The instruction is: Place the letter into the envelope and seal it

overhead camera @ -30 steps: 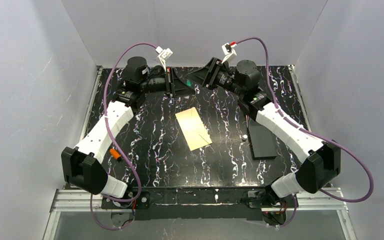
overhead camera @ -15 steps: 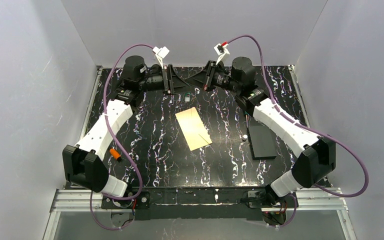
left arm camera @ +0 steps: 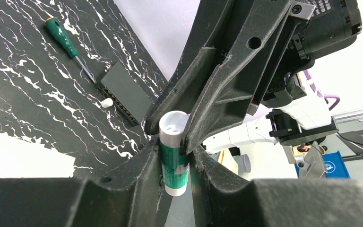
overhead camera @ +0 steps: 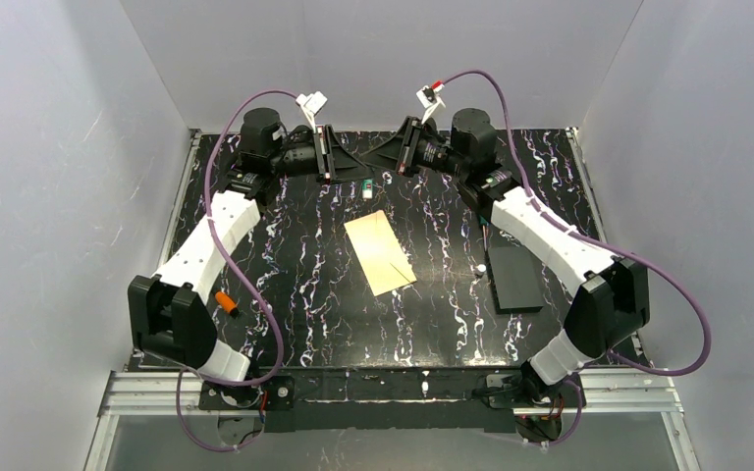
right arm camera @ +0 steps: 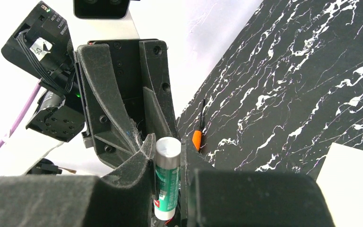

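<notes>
Apparently sealing, we have the left gripper [left arm camera: 172, 153] and right gripper [right arm camera: 166, 151] both clamped on the glue stick [right arm camera: 168, 177] at twelve o'clock, the envelope [overhead camera: 377, 243] lying flat toward six o'clock, so next we must carry glue to its flap.
</notes>
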Tool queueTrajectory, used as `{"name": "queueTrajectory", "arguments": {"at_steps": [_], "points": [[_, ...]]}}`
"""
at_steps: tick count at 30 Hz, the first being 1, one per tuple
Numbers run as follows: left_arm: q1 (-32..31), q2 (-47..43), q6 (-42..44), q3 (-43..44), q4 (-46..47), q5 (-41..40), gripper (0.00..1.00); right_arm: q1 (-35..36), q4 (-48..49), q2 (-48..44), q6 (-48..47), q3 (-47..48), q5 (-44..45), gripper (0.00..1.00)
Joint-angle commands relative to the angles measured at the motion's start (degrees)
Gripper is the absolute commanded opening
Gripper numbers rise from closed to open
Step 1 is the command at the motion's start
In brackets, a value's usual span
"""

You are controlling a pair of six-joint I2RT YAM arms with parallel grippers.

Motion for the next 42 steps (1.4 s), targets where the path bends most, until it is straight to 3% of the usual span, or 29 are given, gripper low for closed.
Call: {"name": "queueTrajectory", "arguments": {"at_steps": [1,3,7,9,11,14,18,21,26,34,42], "points": [[-0.89,0.7,-3.57,0.26,0.29,2.98,0.1,0.56,4.26,0.69,1.65,1.41,-0.72,0.06],[-1.04,1.64,-5.0,0.26,0.46,3.29,0.0,0.56,4.11,0.55,2.61,1.78,0.71,0.09],[-1.08,2.75,-7.0,-0.44,0.56,2.44,0.0,0.56,3.4,0.12,4.92,1.9,4.92,0.17],[-1.03,3.14,-7.56,-0.6,0.59,1.93,0.0,0.49,2.9,-0.56,5.64,1.32,7.22,0.39],[-1.02,3.27,-7.53,-0.89,0.56,1.28,0.0,0.48,-1.18,-1.78,3.47,1.12,12.02,0.67],[-0.87,3.39,-6.37,-1.97,-0.83,-0.43,0.0,-0.44,-14.36,-3.7,0.48,2.02,23.31,0.87],[-0.21,2.81,-3.2,-4.99,-5.12,-4.9,0.0,-3.87,-35.23,-5.37,-1.71,2.8,38.64,0.87],[0.82,1.67,1.04,-6.51,-10.8,-11.84,0.0,-4.01,-52.54,-4.89,-5.64,3.45,51.34,0.82],[1.27,0.0,5.43,-7.57,-14.99,-18.77,0.0,-4.01,-66.27,-6.65,-5.08,-2.16,55.41,0.73],[1.2,-0.07,5.4,-7.87,-14.81,-20.15,0.0,-4.01,-64.62,-6.31,2.81,-15.06,52.96,0.69],[1.21,0.52,5.08,-7.91,-14.12,-19.55,0.0,-4.38,-50.3,-5.22,10.3,-23.46,53.55,0.7]]}}
